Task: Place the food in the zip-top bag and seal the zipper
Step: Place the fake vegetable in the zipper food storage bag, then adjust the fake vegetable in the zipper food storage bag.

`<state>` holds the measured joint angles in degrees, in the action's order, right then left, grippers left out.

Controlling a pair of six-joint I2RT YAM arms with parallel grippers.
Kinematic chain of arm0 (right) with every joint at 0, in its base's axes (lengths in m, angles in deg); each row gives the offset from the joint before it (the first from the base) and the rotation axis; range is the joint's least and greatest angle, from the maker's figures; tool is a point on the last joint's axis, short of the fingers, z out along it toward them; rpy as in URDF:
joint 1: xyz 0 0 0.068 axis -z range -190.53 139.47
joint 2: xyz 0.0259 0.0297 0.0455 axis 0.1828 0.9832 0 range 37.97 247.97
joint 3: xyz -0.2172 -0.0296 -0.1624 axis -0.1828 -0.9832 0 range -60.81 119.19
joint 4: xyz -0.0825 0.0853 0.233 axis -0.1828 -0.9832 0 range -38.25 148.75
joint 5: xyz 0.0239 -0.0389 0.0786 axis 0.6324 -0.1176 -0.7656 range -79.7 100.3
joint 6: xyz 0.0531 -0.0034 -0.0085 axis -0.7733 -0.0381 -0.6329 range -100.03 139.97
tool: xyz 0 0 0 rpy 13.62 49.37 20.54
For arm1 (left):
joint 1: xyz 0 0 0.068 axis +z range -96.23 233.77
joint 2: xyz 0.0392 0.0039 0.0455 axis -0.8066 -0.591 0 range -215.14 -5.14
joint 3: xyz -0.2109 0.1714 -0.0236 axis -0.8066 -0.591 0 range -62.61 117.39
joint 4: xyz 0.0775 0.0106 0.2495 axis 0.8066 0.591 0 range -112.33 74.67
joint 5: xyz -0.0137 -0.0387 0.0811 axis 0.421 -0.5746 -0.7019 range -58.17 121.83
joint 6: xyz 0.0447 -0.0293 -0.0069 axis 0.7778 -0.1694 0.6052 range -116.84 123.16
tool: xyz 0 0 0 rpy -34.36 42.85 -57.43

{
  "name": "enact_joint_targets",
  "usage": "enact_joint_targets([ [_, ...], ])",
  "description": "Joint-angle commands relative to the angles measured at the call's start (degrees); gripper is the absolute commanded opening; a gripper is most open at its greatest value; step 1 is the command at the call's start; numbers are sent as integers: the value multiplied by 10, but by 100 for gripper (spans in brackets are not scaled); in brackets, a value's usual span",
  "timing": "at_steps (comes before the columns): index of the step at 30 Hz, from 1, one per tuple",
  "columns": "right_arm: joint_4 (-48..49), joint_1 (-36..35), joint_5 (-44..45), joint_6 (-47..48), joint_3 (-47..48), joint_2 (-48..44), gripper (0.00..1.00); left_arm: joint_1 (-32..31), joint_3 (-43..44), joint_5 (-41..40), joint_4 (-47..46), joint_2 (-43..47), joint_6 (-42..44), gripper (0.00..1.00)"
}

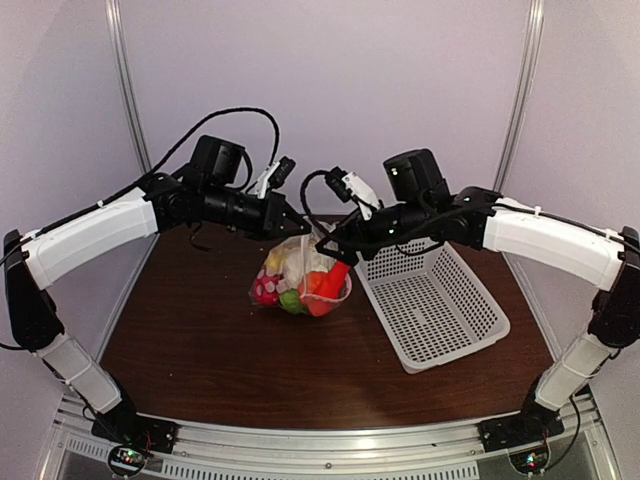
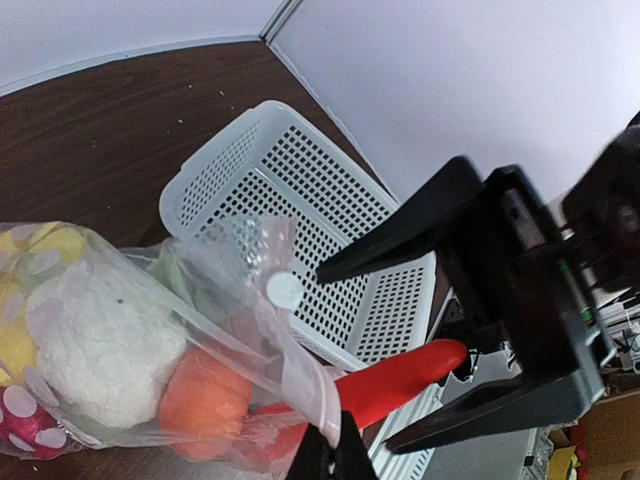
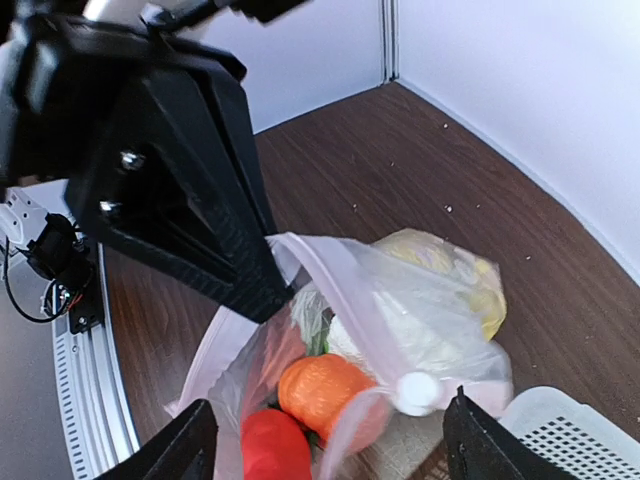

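Observation:
The clear polka-dot zip-top bag (image 1: 290, 272) hangs above the table, mouth open toward the right. Inside it are a white cauliflower (image 2: 90, 350), an orange pumpkin (image 3: 325, 390) and a yellow lemon (image 3: 450, 270). A red pepper (image 2: 400, 380) sticks halfway out of the mouth. My left gripper (image 1: 298, 228) is shut on the bag's upper mouth edge, seen in its wrist view (image 2: 332, 450). My right gripper (image 1: 326, 248) is open, its fingers (image 2: 400, 235) on either side of the pepper's outer end. The zipper strip (image 3: 340, 290) runs along the mouth to a small white tab (image 3: 418, 388).
A white perforated basket (image 1: 440, 310) sits tilted just right of the bag, under my right arm. The booth's white walls close off the table's back and sides.

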<state>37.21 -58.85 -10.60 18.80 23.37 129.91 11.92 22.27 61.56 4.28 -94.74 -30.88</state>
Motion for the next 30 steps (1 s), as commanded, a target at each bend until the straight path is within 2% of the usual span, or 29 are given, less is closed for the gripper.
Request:
enact_joint_targets([
  [1, -95, 30, -29, 102, 24, -70, 81, -2, 31, 21, -20, 15, 42, 0],
  [5, -139, 65, -49, 137, 24, -87, 81, -2, 51, 34, -3, 5, 64, 0],
  [8, -196, 84, -152, 214, 34, -77, 81, -2, 60, 36, 8, 1, 68, 0],
  [10, -228, 81, -185, 274, 25, -75, 81, -2, 59, 32, 6, 1, 66, 0],
  [16, -213, 60, -246, 312, -29, -98, 84, -2, 56, 31, 4, 1, 61, 0],
  [24, -280, 37, -251, 394, -7, -92, 83, -2, 55, 32, 4, 9, 59, 0],
  [26, -256, 36, -254, 368, -16, -96, 78, -1, 55, 31, 4, 9, 59, 0],
  [30, -200, 35, -261, 310, -18, -92, 55, -2, 55, 32, 4, 7, 59, 0],
])
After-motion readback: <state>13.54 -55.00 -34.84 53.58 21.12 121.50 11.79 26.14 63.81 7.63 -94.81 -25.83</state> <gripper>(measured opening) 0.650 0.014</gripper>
